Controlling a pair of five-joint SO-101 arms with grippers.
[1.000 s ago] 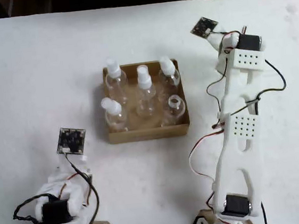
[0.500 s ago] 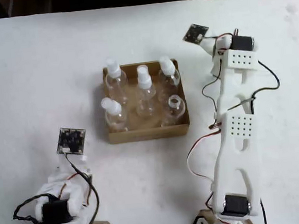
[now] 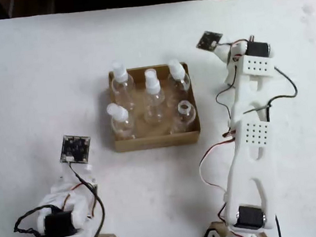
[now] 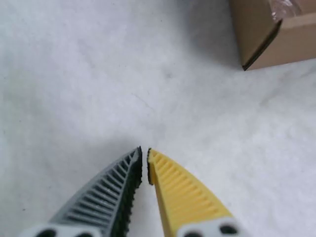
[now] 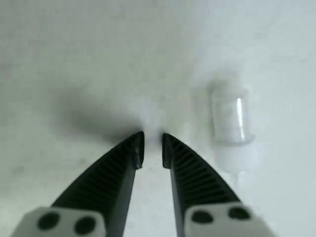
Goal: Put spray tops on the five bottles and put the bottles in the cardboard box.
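- The cardboard box [image 3: 157,141] was set mid-table with all five bottles stood inside. Four were capped, and one bottle [image 3: 184,110], at the corner nearest the right arm, was seen open-necked.
- The last spray top [image 5: 231,129] was found lying on the table [image 3: 39,63] just beside the right gripper [image 5: 152,144]. Its claw was drawn nearly together on nothing, which was judged an approach, not a grasp.
- The left gripper [image 4: 144,159] was held pressed together and empty near a box corner, presumably parked clear.
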